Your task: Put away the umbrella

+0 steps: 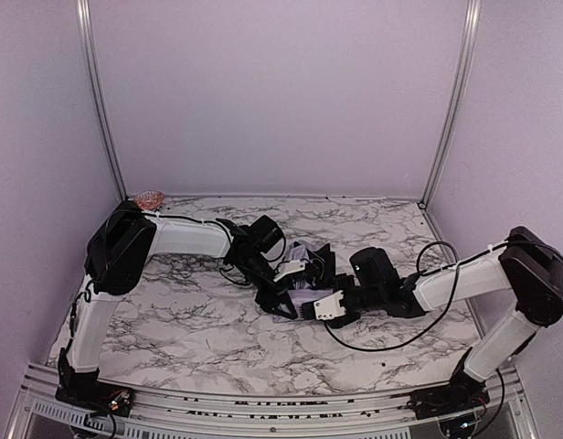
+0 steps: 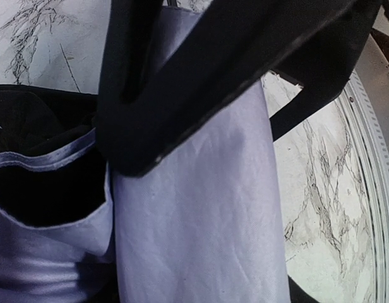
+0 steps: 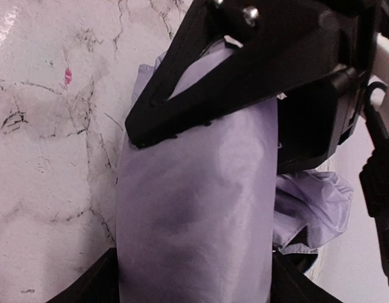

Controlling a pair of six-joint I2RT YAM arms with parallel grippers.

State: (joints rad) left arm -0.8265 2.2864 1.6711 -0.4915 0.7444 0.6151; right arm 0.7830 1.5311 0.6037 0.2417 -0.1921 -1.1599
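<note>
You have the left gripper (image 2: 204, 148) clamped and the right gripper (image 3: 194, 281) closing on the bundled lavender umbrella (image 3: 194, 189) mid-table (image 1: 172, 320).

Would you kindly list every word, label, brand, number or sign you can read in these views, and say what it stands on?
There are none: no lettering shows on the umbrella or the table. A small pink mark on the table is only a blotch, not readable text.
</note>
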